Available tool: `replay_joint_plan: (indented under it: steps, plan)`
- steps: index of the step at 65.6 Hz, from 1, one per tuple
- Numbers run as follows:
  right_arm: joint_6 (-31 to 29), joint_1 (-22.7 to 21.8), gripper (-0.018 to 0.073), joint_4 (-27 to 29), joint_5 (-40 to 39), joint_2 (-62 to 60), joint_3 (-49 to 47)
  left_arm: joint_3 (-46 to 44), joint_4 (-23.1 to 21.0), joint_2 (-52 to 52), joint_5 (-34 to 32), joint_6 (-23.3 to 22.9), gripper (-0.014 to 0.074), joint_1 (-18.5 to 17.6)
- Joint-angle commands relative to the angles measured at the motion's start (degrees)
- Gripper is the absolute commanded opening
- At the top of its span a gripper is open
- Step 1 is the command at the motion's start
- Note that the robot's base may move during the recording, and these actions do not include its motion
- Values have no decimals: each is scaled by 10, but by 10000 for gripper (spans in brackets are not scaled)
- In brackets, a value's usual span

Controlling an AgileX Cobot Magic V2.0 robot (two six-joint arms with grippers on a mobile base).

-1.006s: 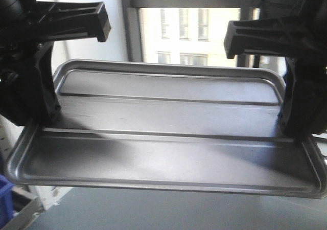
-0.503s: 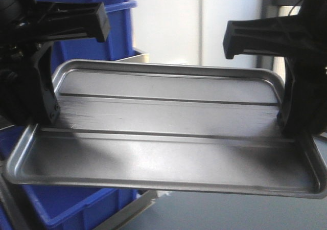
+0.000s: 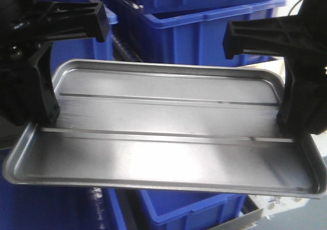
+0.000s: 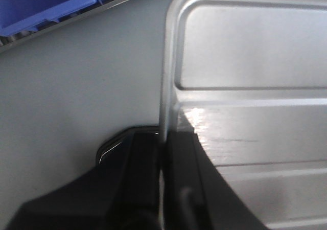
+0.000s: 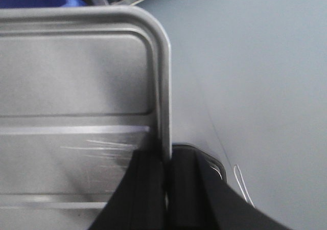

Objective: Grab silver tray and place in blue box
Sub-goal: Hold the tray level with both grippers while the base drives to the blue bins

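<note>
While both my hands clamp the tray [image 3: 163, 138] by its short ends, it hangs roughly level in the air. It lies long side across my front view, with the sunken panel and its two long ridges facing up.

My left hand [image 3: 48, 118] is closed on the left rim. From the left wrist, the thin edge of that rim runs down between my two black fingers [image 4: 140, 174], which press it from either side. My right hand [image 3: 286, 125] grips the right rim the same way, and the right wrist view shows the rim pinched between its fingers [image 5: 148, 189], just below the tray's rounded corner.

Beyond the tray's far rim stands the box [image 3: 214, 30], bright blue with a thick rolled rim and its open top higher in view than the tray. The tray is not in it but held in front of it, and I cannot tell whether the two touch. More blue crates [image 3: 76, 51] show to the left, and another crate [image 3: 189, 209] shows under the tray's near edge.

Both wrist views show the grey floor [image 4: 76, 87] beneath the tray's ends.
</note>
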Motion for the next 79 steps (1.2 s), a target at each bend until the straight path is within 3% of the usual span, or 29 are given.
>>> replay_joint_plan:
  steps: [1, 79]
  plan:
    - [-1, -1, 69, -27, -8, -12, -13, -16, 11, -18, -2, -1, -15, -4]
    - [-1, -1, 69, -27, -8, -12, -13, -16, 11, -18, -2, -1, -15, -4]
